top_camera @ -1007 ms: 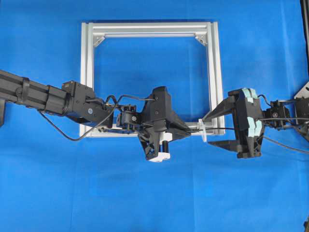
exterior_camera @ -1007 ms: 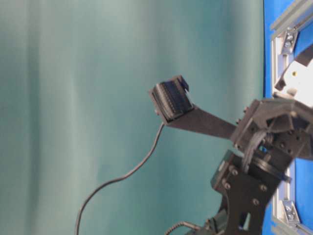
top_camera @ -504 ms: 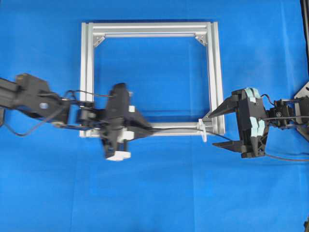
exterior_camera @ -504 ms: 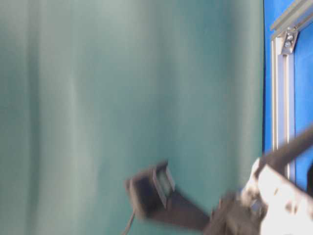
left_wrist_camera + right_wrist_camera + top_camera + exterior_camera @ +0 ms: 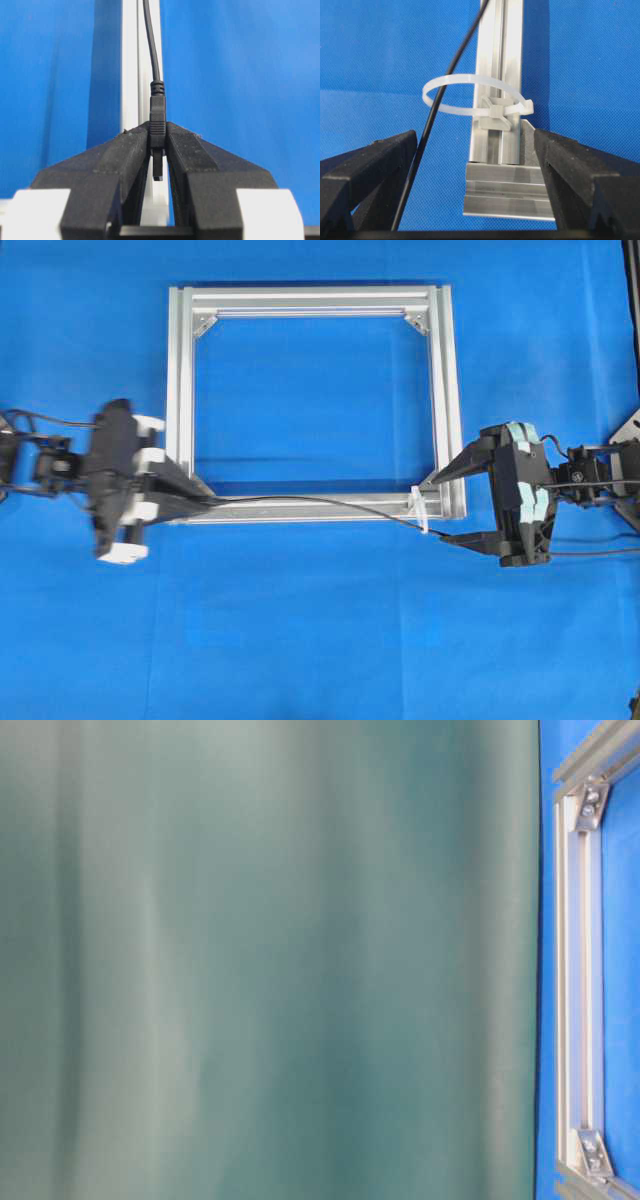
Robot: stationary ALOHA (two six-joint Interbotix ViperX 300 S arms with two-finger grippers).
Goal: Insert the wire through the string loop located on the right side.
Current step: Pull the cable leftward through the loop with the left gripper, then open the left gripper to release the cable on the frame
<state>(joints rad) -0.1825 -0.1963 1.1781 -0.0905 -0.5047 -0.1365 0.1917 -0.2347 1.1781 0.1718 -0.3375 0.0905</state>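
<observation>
No lettering or brand mark shows on anything here. At nine o'clock on the blue cloth, the left gripper [image 5: 158,150] is clamped tight on the wire [image 5: 310,501] by its black plug end. From there the wire runs along the near rail of the aluminium frame [image 5: 312,300] toward three o'clock. In the right wrist view it passes through the white string loop [image 5: 472,95], tied at the frame's corner. The right gripper [image 5: 455,508] stands wide open just beyond the loop, holding nothing.
</observation>
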